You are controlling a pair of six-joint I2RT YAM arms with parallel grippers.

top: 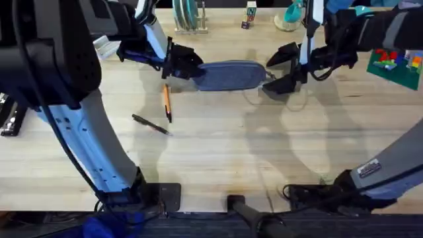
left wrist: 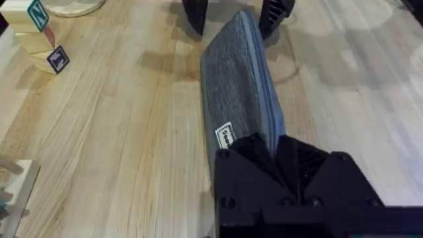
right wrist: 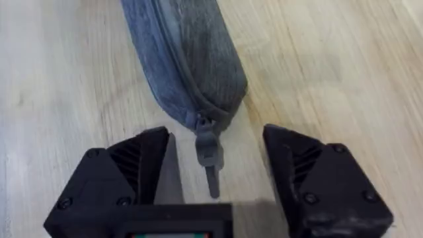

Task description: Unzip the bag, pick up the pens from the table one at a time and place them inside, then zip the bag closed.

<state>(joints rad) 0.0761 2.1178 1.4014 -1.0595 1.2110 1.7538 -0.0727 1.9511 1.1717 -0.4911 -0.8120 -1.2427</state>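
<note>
the oblong blue-grey fabric bag [top: 228, 75] is held up over the pale, plank-grained worktop [top: 264, 152]. the left gripper [top: 180, 63] is clenched on its rounded end; the right gripper [right wrist: 215, 175] is spread around the dark zipper pull [right wrist: 208, 158]. a slim orange pen [top: 167, 103] and a thin black pen [top: 151, 124] lie nearby.

An oblong blue-grey fabric pouch [top: 228, 75] is held up over the light plank-grained wooden table [top: 264, 152], its zipper closed and the small dark pull tab [right wrist: 210, 155] extended past one rounded end. A slim orange pen with a dark tip [top: 167, 102] and a thin black pen [top: 150, 123] are seen lying on the wood near the pouch's other end, close together.
</note>
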